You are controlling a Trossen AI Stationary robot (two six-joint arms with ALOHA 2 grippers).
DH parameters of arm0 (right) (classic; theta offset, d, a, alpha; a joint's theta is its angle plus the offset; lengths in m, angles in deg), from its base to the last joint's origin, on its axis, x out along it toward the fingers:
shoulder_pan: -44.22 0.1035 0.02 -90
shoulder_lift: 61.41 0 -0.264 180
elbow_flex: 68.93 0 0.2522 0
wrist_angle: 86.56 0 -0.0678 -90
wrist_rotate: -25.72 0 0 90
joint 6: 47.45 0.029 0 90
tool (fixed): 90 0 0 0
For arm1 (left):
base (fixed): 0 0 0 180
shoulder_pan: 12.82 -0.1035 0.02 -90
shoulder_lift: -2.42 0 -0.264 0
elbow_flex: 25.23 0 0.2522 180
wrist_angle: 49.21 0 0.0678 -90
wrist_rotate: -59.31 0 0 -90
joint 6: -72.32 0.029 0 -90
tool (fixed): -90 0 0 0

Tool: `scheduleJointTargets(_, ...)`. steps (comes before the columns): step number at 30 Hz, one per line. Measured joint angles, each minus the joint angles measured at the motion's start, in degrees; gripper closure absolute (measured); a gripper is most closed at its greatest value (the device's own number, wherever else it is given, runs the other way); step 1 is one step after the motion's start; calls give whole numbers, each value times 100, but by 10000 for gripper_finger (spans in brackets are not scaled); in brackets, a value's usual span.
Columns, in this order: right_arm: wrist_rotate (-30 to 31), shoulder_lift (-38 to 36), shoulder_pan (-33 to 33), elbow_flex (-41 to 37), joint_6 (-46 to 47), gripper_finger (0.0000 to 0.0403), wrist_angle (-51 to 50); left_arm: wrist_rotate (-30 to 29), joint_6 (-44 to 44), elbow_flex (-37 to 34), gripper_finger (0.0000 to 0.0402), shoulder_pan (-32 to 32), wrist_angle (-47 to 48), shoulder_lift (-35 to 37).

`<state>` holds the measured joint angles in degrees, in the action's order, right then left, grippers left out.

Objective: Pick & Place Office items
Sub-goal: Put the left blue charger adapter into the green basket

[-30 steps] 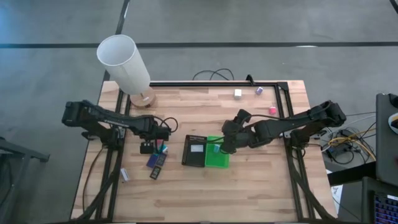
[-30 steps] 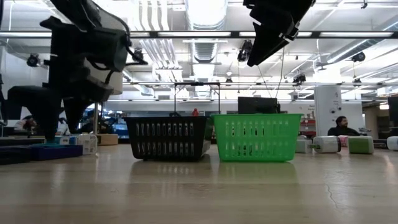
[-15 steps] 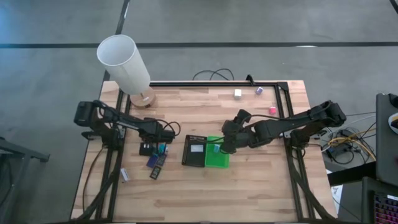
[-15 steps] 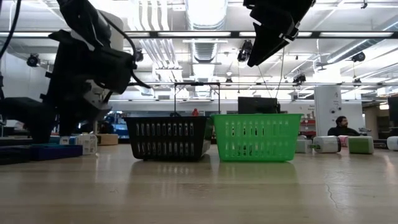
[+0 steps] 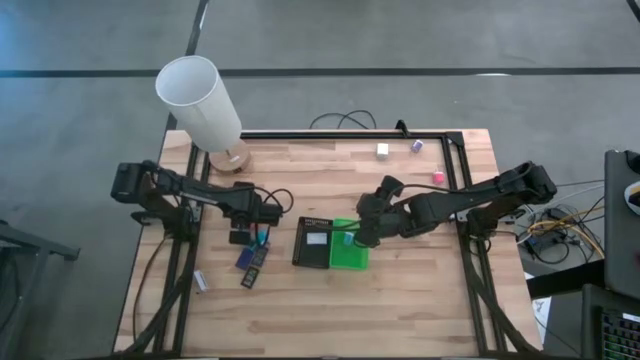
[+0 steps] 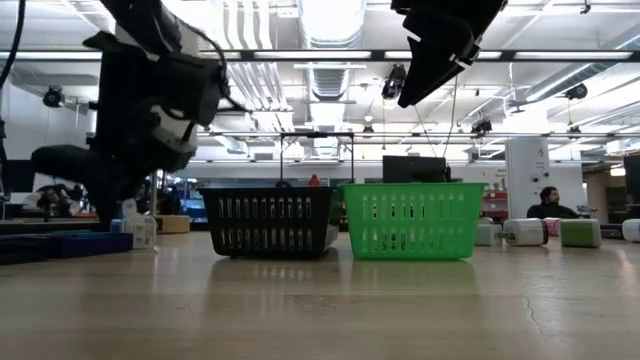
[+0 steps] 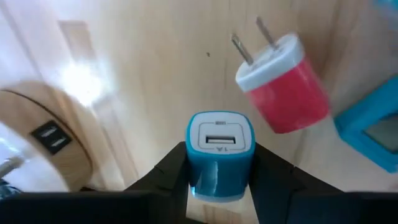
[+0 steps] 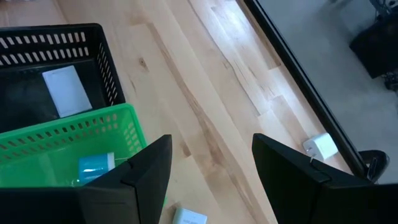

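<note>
A small teal charger block [image 7: 221, 140], USB port facing up, stands between the fingers of my left gripper [image 7: 221, 158], which is shut on it left of the trays [image 5: 258, 238]. A pink charger block [image 7: 283, 87] with two prongs lies on its side close by. Two flat dark-blue rectangles [image 5: 248, 265] lie just nearer on the table. My right gripper [image 8: 211, 162] hangs open above the green tray [image 5: 352, 250], holding nothing. A teal block [image 8: 96, 165] lies in that tray. A white card [image 8: 65, 90] lies in the black tray [image 5: 314, 243]. My left gripper pinches the teal block by its two opposite side walls [image 7: 191, 155] between its two fingers [image 7: 171, 171]. The fingers come from above, slanting steeply down. The block is upright with its port end up. Whether it is clear of the table I cannot tell.
A tall white lampshade [image 5: 198, 95] on a wooden base [image 7: 37, 143] stands at the far left. White [image 5: 382, 149], purple [image 5: 417, 145] and pink [image 5: 437, 177] blocks lie near the far right corner. A black rail [image 5: 350, 133] runs along the far edge.
My left gripper has stayed roughly in place. It has drawn its fingers together around the teal block. My right gripper has kept still over the green tray.
</note>
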<state>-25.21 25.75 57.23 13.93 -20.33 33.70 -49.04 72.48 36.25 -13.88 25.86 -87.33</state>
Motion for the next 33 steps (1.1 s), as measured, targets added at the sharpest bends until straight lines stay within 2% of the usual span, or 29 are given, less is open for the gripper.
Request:
scheduleJointTargets(7, 115, 0, 1, -2, -231, 184, 68, 36, -30, 833, 278, 40, 471, 239)
scheduleJointTargets(12, 187, 1, 23, -13, -689, 184, 430, 474, 95, 1541, 278, 110, 543, 431)
scheduleJointTargets(20, 98, 8, 104, -413, -2268, 184, 1882, 1828, 123, 2574, 278, 240, 535, 550)
scheduleJointTargets(26, 83, 11, 236, -904, -3901, 184, 3323, 3016, 108, 2862, 278, 271, 507, 550)
scheduleJointTargets(33, -323, 13, 522, -1382, -5532, 184, 5174, 3392, 5, 2873, 278, 271, 475, 550)
